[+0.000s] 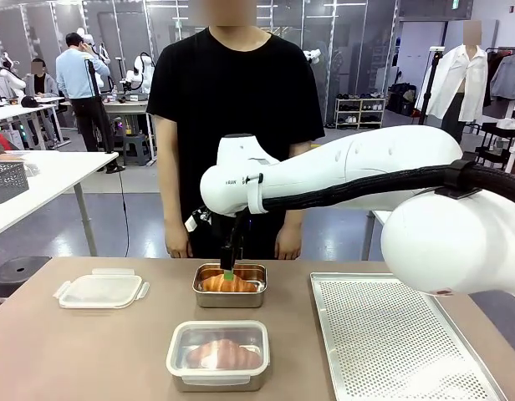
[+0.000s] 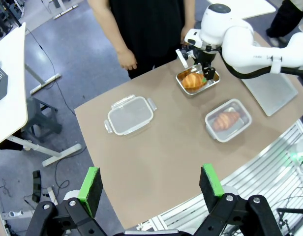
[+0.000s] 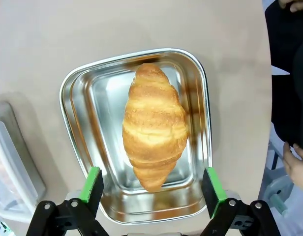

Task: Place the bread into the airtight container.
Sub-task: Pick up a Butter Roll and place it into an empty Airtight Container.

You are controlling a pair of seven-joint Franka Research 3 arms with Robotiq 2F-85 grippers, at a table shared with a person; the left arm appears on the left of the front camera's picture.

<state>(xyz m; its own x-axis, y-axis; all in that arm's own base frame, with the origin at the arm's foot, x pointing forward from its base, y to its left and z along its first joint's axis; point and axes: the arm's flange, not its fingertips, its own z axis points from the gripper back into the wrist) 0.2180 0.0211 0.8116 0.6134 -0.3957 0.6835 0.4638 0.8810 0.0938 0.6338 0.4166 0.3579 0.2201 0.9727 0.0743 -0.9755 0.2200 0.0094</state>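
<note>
Nearest my side of the desk, a closed container [image 1: 217, 355] holds one croissant [image 1: 227, 353] under its lid, so that one looks finished. Behind it, the second croissant [image 3: 154, 125] lies loose in the open steel container [image 3: 73, 123], so I judge placing done and sealing left. My right claw [image 3: 154, 184] hangs just above it, fingers apart, clamping nothing. A spare lid [image 1: 100, 289] waits toward the left edge. My left claw [image 2: 151, 186] is apart, empty.

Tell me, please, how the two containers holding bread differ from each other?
The far container is open; the near container wears a clear lid. The far container sits under the open right gripper; the near container stands apart, toward the robot. In the far container the croissant shows plainly; in the near container it looks hazy. Both are metal.
</note>
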